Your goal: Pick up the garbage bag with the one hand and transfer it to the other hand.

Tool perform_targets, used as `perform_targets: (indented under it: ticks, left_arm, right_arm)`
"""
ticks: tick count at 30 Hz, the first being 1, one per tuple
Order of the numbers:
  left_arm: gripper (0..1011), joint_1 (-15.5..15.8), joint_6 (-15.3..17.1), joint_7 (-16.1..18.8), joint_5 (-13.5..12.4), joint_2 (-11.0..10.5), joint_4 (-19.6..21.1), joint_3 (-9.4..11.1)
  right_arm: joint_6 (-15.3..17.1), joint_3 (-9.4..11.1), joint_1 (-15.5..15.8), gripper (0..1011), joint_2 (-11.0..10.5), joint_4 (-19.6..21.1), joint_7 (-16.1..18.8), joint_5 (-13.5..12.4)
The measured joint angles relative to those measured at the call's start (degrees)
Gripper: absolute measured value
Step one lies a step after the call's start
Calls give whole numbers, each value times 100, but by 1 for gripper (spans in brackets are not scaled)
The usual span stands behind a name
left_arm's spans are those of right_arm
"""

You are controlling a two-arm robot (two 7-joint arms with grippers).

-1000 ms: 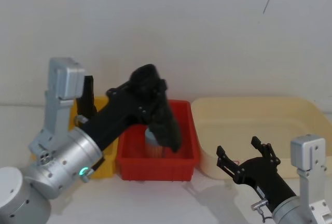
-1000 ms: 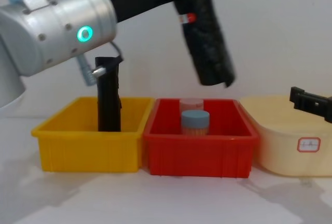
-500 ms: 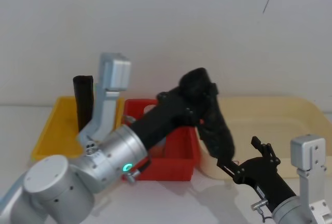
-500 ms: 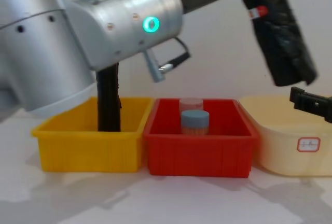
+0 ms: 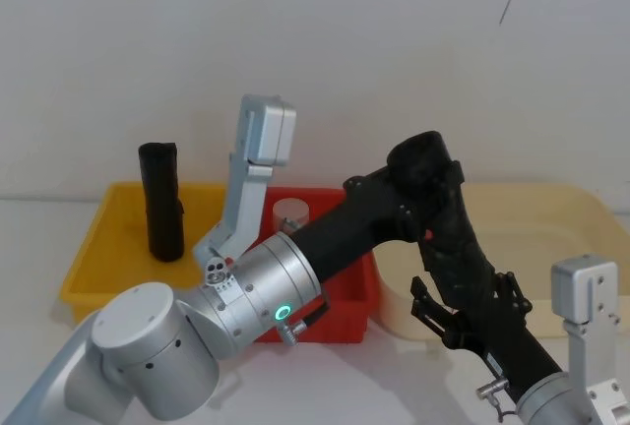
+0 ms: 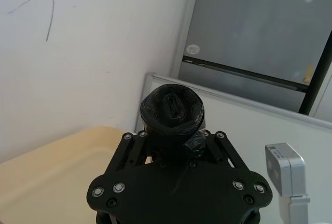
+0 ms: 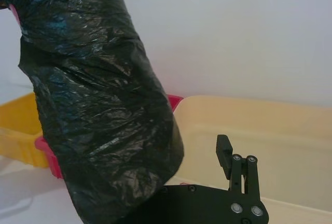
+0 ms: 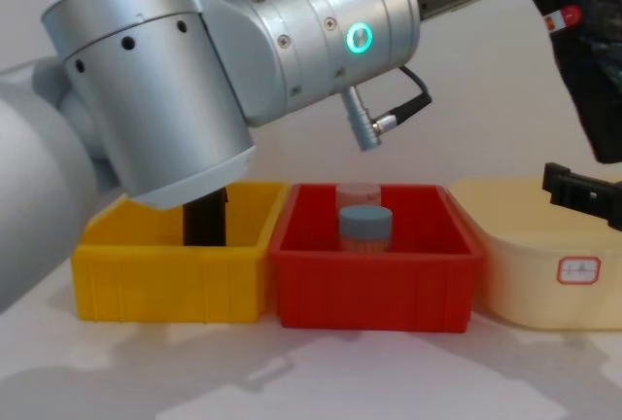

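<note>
My left gripper (image 5: 418, 189) is clenched on the upper end of the garbage bag (image 5: 461, 253). It holds the black roll tilted in the air above the front of the cream tub (image 5: 561, 218), right of the red bin (image 8: 374, 289). The bag's lower end hangs above the spread fingers of my right gripper (image 5: 465, 299), which is released; I cannot tell whether they touch it. The taller black roll (image 5: 161, 201) stands in the yellow bin (image 8: 170, 284).
</note>
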State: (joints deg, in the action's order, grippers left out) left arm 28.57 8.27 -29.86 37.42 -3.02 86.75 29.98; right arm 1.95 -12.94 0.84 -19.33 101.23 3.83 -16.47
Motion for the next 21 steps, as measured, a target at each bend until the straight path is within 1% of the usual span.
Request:
perform_targets:
  ticks: [8, 21]
  left_arm:
    - [365, 74, -8, -25, 63, 36, -50, 66]
    - [365, 136, -67, -21, 91, 26, -8, 156]
  right_arm:
    - [0, 0, 0, 1000, 0, 0, 0, 0]
    - [0, 0, 0, 1000, 0, 0, 0, 0]
